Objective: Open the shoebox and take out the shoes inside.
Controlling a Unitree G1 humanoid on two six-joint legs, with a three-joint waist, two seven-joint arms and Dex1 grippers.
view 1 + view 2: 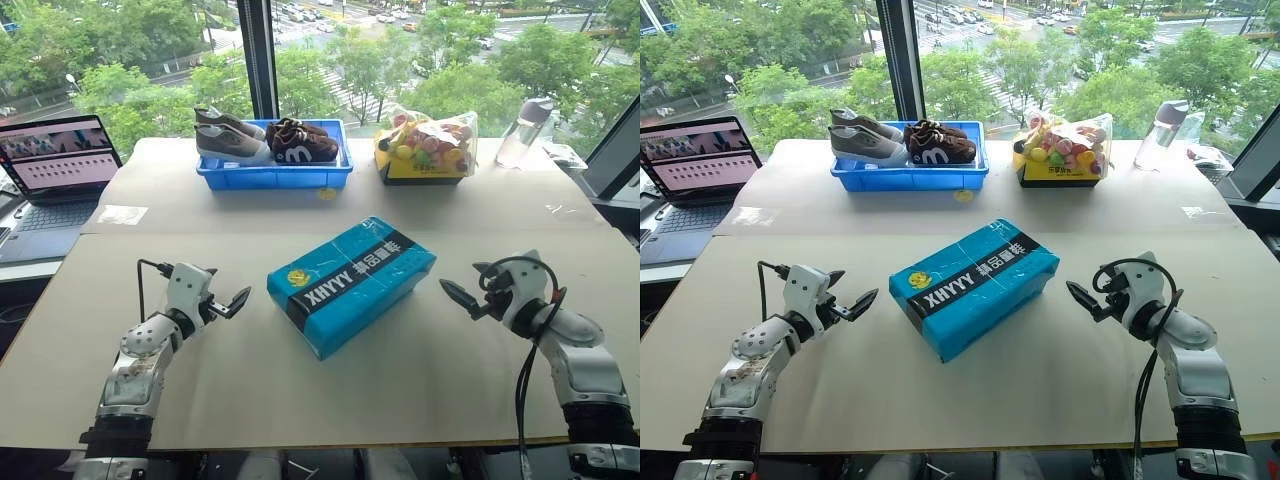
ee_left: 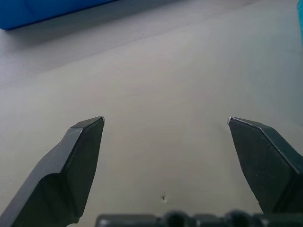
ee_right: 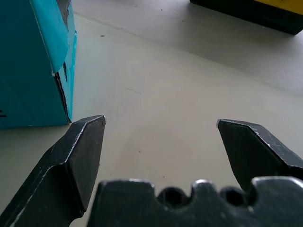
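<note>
Left eye view: beige table (image 1: 300,400) by windows; closed shoebox (image 1: 350,283) centre; blue bin (image 1: 273,172) upper centre, holding sneakers.
Left wrist view: left pincer (image 2: 165,124) released, empty.
Right wrist view: right pincer (image 3: 161,122) released; shoebox upper left.

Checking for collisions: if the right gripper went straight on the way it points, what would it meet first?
Probably the shoebox: the open right gripper points at its near end across bare table.

Spread right end effector (image 3: 161,124) beside blue shoebox (image 3: 28,66) corner.
</note>
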